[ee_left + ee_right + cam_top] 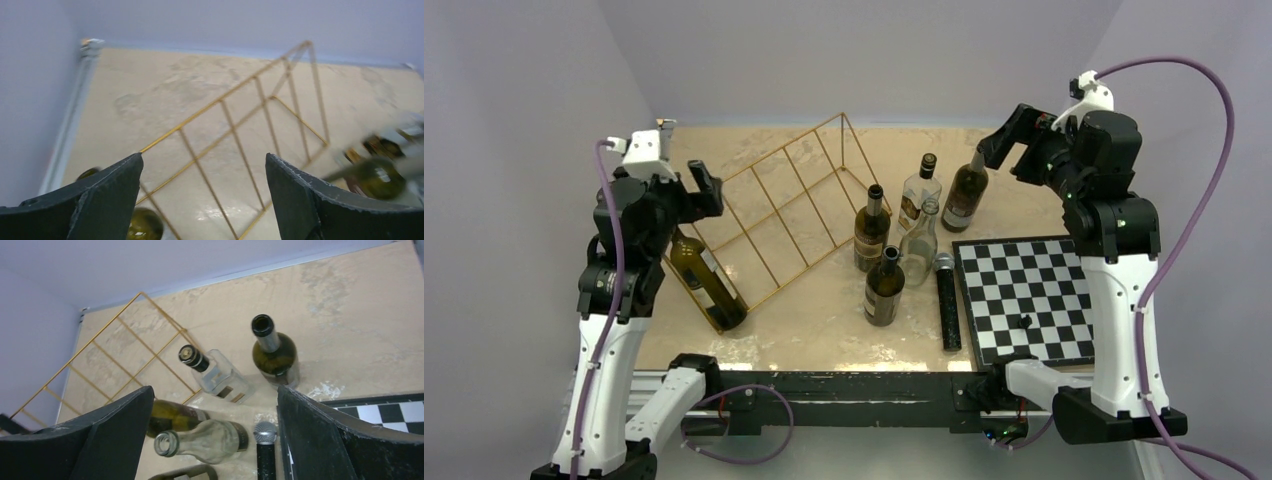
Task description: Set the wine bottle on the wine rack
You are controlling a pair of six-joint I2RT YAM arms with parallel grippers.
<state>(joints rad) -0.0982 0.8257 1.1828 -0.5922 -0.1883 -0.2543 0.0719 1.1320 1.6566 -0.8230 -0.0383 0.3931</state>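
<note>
Saw the wine bottle [274, 355] upright ahead of the right gripper's [215, 390] wide, empty jaws. Found left gripper [203, 156] wide too, over wine rack [225, 96].

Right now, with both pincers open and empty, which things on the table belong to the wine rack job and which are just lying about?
Job: wine rack; dark bottle already lying in its left end slot; five standing bottles to its right.
Lying about: microphone; chessboard; small black piece on it.
</note>
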